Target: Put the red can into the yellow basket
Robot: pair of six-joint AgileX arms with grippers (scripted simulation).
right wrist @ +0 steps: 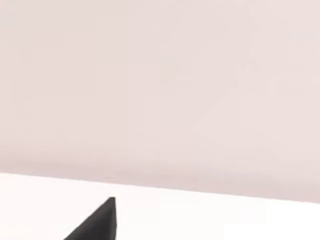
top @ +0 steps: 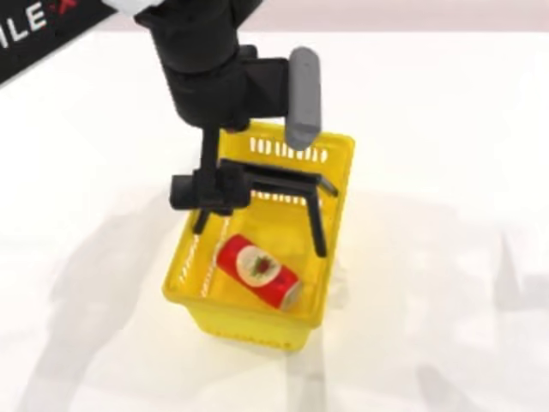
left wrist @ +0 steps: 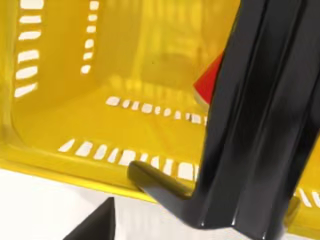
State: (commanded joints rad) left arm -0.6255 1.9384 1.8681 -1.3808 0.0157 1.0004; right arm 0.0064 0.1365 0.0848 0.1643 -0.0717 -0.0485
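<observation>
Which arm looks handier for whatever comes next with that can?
Left. The left gripper hangs over the yellow basket, beside the red can lying inside. The right arm is outside the top view.

The glossy black, boxy AgileX left arm (top: 214,73) carries a rounded grey capsule-shaped housing (top: 303,97) and a slim black gripper (top: 208,190).

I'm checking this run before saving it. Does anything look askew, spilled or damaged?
Nothing looks damaged or spilled. The red can lies on its side, diagonally, inside the yellow basket rather than upright. The left gripper hangs over the basket's left wall, beside the black handle.
</observation>
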